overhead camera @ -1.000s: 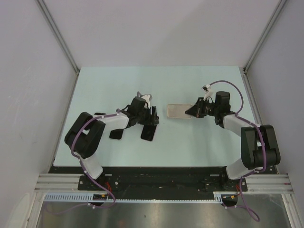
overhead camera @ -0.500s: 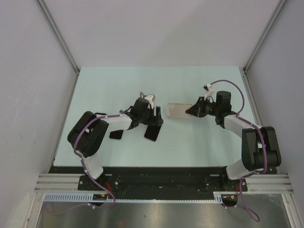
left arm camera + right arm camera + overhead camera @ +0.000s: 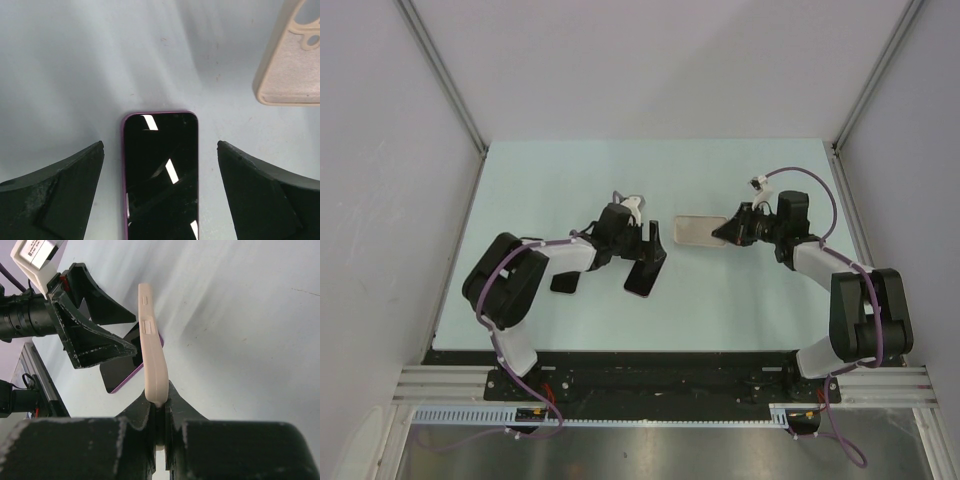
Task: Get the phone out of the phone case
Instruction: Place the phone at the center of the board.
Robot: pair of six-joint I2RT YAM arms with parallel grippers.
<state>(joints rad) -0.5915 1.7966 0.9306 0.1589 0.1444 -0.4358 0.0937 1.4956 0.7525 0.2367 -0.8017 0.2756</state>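
Top external, left gripper (image 3: 646, 250): fingers spread wide, low over the table (image 3: 570, 180), left of centre.
Top external, phone (image 3: 641, 279): dark slab lying bare on the table, at the near side of the left gripper and out of its case.
Top external, phone case (image 3: 692, 231): pale and empty, right of the phone and apart from it.
Top external, right gripper (image 3: 728, 233): pressed onto the right end of the phone case.
Top external, dark flat object (image 3: 565, 283): lies left of the phone; what it is I cannot tell.
Left wrist, phone: screen up with a purple rim, flat on the table between the two black fingers (image 3: 60, 190), neither of them touching it.
Left wrist, phone case: open inner side showing with its camera cut-out, at the far right.
Right wrist, right gripper: jaws closed, pinching one end of the phone case.
Right wrist, phone case: seen edge-on, side buttons showing, stretching away from the fingers; whether it rests on the table I cannot tell.
Right wrist, phone: on the table beyond the case, under the spread left gripper.
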